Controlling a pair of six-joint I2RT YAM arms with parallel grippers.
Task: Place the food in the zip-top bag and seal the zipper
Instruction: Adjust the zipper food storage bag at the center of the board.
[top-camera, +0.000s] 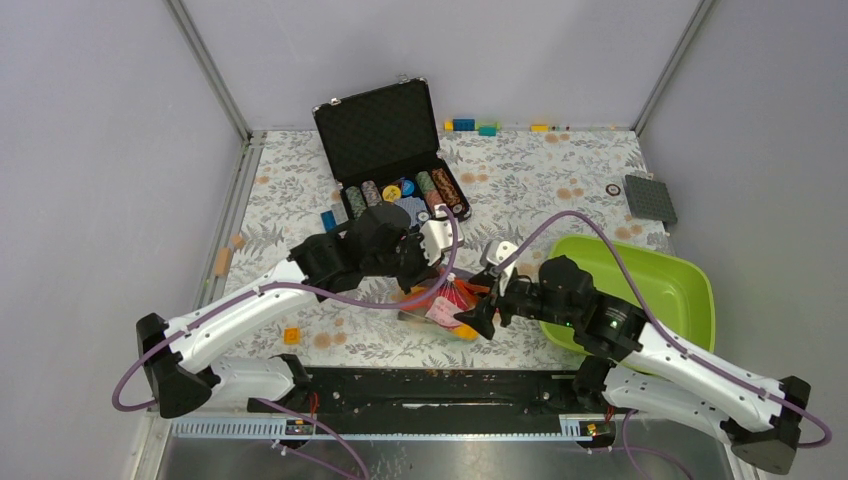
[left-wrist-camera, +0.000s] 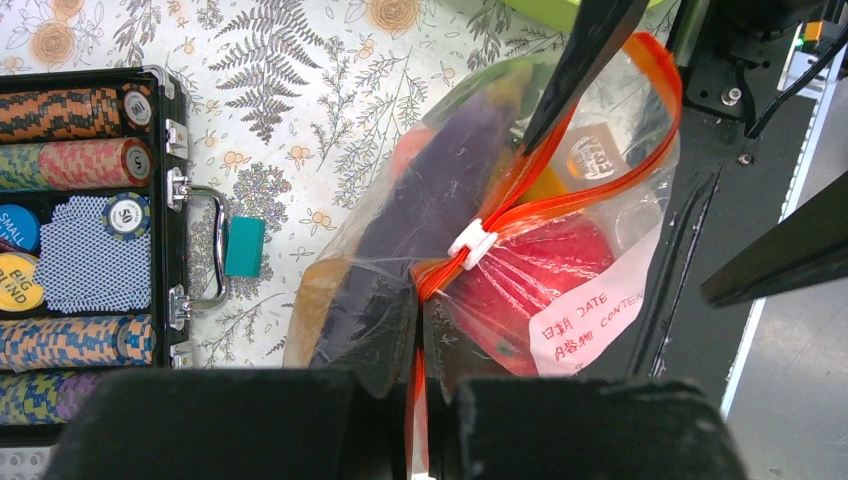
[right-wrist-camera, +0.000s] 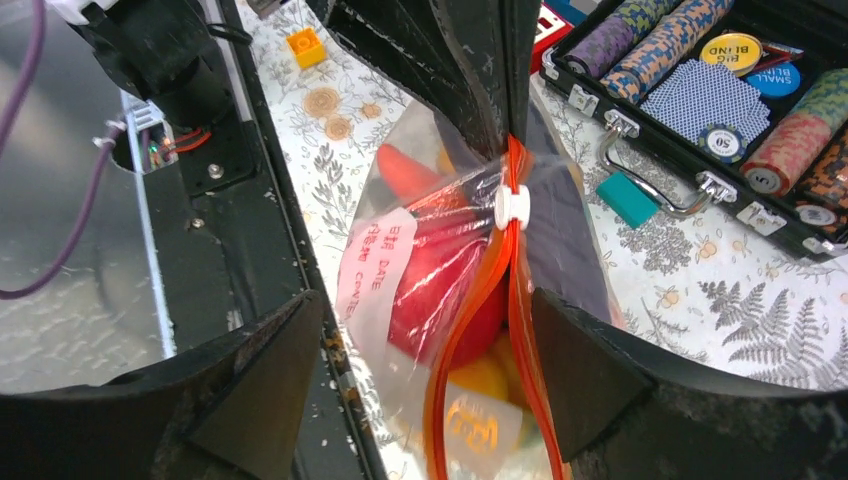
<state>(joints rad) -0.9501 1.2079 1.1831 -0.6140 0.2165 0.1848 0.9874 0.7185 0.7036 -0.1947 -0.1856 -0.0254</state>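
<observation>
The white label (left-wrist-camera: 590, 325) on the zip-top bag (left-wrist-camera: 640, 150) carries pink handwriting-style print. "DATE" reads clearly, the line below starts "CONTE" before it runs out of sight, and there are a few characters beside them. A round orange logo printed on the plastic is too blurred to read.

In the open black case (right-wrist-camera: 680, 150), a yellow chip (right-wrist-camera: 743, 50) says "BIG BLIND", a blue one beside it says "SMALL BLIND", and one chip on the patterned card deck shows "50". Rolls of striped chips fill the remaining slots.

The bag lies on the floral bench (left-wrist-camera: 300, 100) near the front edge, between the two arms. Through the plastic show the purple eggplant (left-wrist-camera: 440, 190), the red apple (left-wrist-camera: 545, 265) and a yellow-orange pepper (right-wrist-camera: 480, 380).

The zipper (left-wrist-camera: 560, 205) runs along the bag's mouth with its white slider (left-wrist-camera: 472, 243) partway along. The two orange-red tracks are apart on the right pincer's side of the slider.

The left pincer (left-wrist-camera: 418, 375) is clenched on the zipper just past the slider. The right pincer (right-wrist-camera: 425, 310) is released, its fingers spread wide on either side of the bag.

A teal brick (left-wrist-camera: 244, 246) sits by the case handle. The lime-green tray (top-camera: 690, 290) stands to the right.
</observation>
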